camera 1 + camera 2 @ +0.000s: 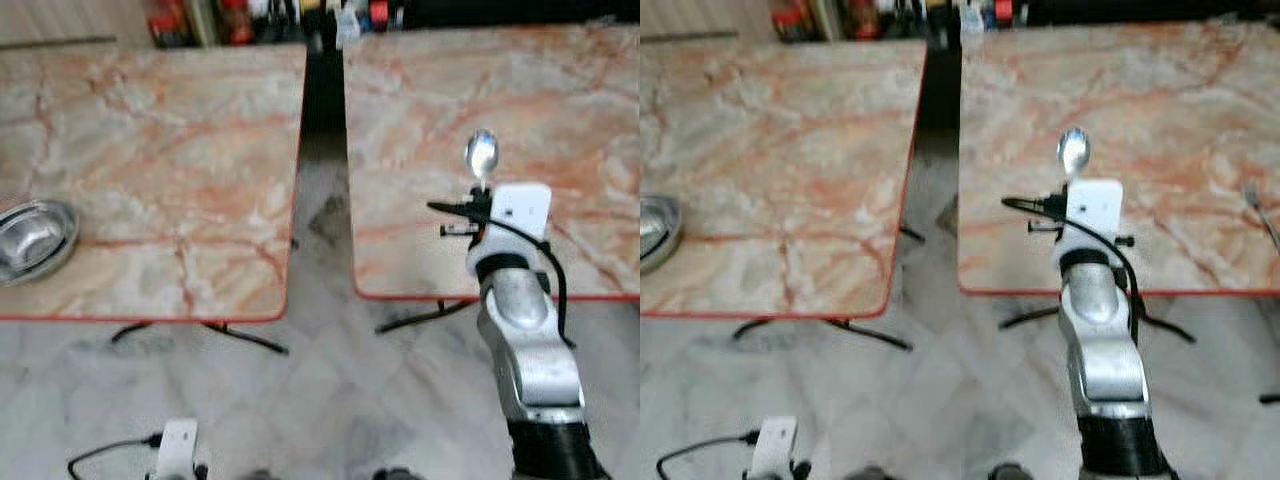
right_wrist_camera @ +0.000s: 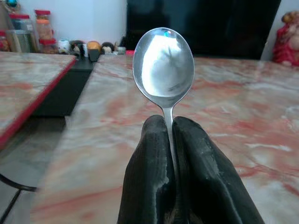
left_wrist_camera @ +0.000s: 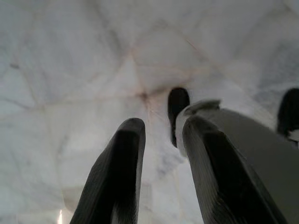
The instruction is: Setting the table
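Jars and bottles [image 1: 230,20] crowd the far wall at twelve o'clock; pale marbled floor [image 1: 320,400] lies below.

- The right arm [image 1: 527,350] is silver metal, rounded in segments, with a black cuff at its lower end.
- A white block sits at its wrist [image 1: 522,208], with a black cable looping down its side (small black studs stick out too).
- The right gripper [image 2: 172,135] has matte black, textured fingers.
- The left gripper [image 3: 163,149] has long, dark, ribbed fingers.
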Motion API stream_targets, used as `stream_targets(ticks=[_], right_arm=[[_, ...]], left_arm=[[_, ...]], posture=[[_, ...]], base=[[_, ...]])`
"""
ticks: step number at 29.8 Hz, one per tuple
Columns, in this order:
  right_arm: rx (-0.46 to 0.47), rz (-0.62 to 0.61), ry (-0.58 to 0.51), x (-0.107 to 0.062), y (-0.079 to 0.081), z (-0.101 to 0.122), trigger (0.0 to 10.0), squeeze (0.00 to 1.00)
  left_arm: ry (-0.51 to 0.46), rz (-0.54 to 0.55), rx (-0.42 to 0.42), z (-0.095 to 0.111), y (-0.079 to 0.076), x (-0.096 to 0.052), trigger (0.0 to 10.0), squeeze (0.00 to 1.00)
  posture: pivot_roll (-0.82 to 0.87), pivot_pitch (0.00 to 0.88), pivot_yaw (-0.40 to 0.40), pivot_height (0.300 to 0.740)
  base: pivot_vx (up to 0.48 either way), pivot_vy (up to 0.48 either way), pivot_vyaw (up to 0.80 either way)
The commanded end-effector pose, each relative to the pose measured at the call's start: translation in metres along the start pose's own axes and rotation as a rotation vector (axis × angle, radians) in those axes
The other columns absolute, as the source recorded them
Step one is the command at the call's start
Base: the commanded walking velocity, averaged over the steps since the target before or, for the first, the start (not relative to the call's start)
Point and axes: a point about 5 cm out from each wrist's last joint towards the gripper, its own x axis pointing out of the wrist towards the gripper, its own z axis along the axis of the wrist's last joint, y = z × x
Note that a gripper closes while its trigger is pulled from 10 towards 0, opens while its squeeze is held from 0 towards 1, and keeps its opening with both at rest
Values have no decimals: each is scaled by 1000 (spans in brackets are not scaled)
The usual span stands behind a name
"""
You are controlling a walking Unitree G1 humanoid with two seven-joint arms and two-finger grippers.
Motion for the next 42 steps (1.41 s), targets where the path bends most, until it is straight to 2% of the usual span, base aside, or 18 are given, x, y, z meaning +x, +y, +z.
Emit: stream_targets(ticks=[1,42], right_arm=[[8,30,-21,-2,9,5,10000,0],[37,32,-8,-3,11,1,10000,0]], left_arm=[[50,25,-8,-15,9,-3,10000,0],[46,39,-9,-15,9,-3,10000,0]], posture=[[-55,183,54,740],[-49,182,51,740]], base=[[0,480,0],[0,480,0]])
